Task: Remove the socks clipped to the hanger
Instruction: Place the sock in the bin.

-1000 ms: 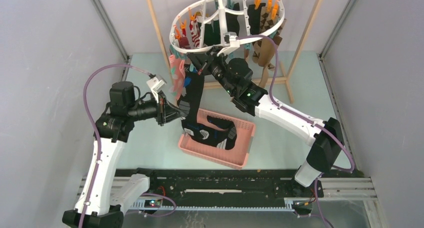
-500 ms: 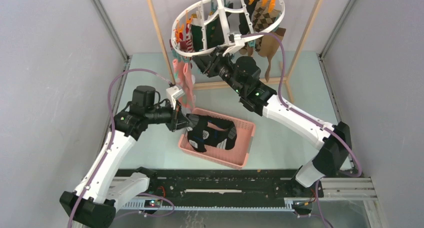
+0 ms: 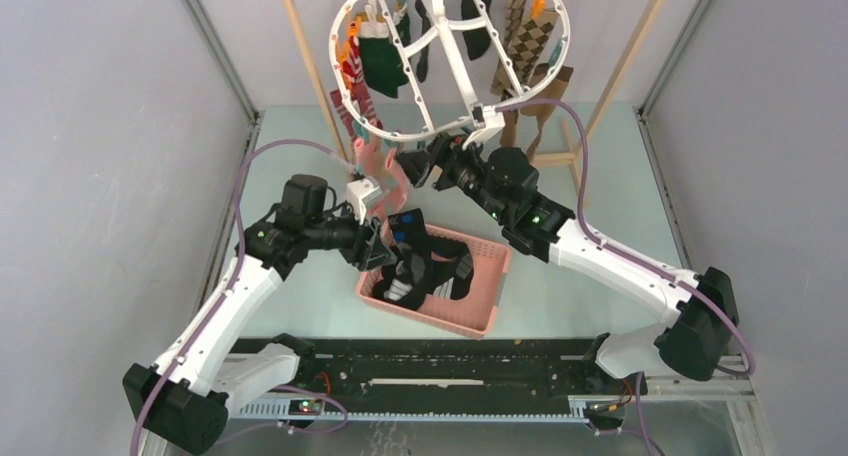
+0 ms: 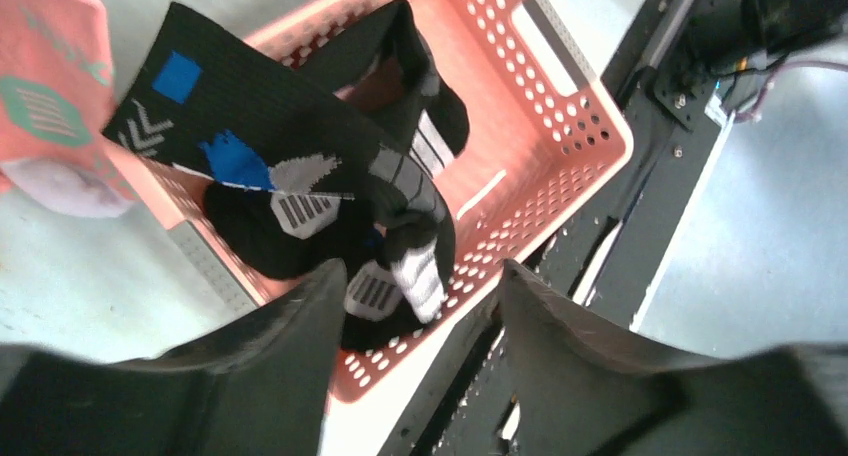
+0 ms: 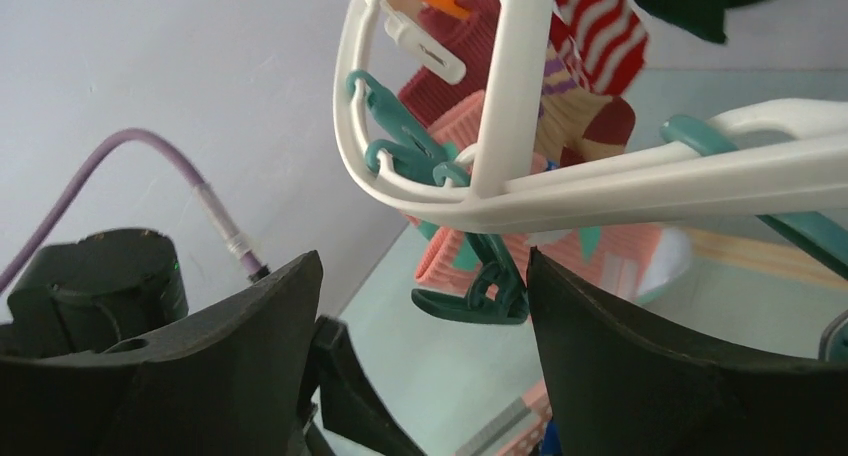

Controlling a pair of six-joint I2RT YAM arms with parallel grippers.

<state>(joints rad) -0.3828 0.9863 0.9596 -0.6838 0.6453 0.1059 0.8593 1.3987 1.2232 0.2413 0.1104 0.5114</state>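
The white hanger (image 3: 445, 51) dangles from the wooden rack with several socks clipped on: dark green (image 3: 385, 64), red-and-white striped (image 3: 352, 74), argyle (image 3: 527, 34), tan (image 3: 548, 80) and pink (image 3: 385, 171). My right gripper (image 3: 410, 166) is open just under the hanger's near rim (image 5: 600, 191). An empty teal clothespin (image 5: 480, 288) hangs between its fingers, beside the pink sock (image 5: 625, 258). My left gripper (image 3: 378, 249) is open over the left end of the pink basket (image 3: 470, 321). Black socks (image 4: 300, 166) lie loose in the basket (image 4: 565, 146) ahead of the left gripper (image 4: 415, 276).
The light wooden rack post (image 3: 312, 68) stands left of the hanger and another on the right. Grey walls close in on both sides. A black rail (image 3: 450, 361) runs along the near edge. The pink sock (image 4: 50, 106) hangs close above the basket's left end.
The left gripper carried the black sock down to the basket and opened, dropping it in. The right gripper opened. The hanger swung toward the near side.
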